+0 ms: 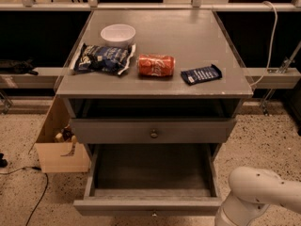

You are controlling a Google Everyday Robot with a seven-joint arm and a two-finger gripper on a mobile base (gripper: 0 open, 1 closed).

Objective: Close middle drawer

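The middle drawer (148,206) is pulled far out at the bottom of the grey cabinet. Its inside (153,166) is empty, and a small knob (154,214) shows at the lower edge of its front. Above it sits the top drawer front (117,132) with a bigger round knob (154,133), with a dark gap over it. The lowest drawer is hidden. My white arm (256,197) is at the lower right, just beside the open drawer's right front corner. My gripper is below the picture's edge and does not show.
On the cabinet top (197,41) lie a white bowl (118,34), a dark chip bag (102,58), a red soda can (155,65) on its side and a blue snack bar (201,74). A cardboard box (59,149) stands left of the cabinet. A cable (40,192) runs on the floor.
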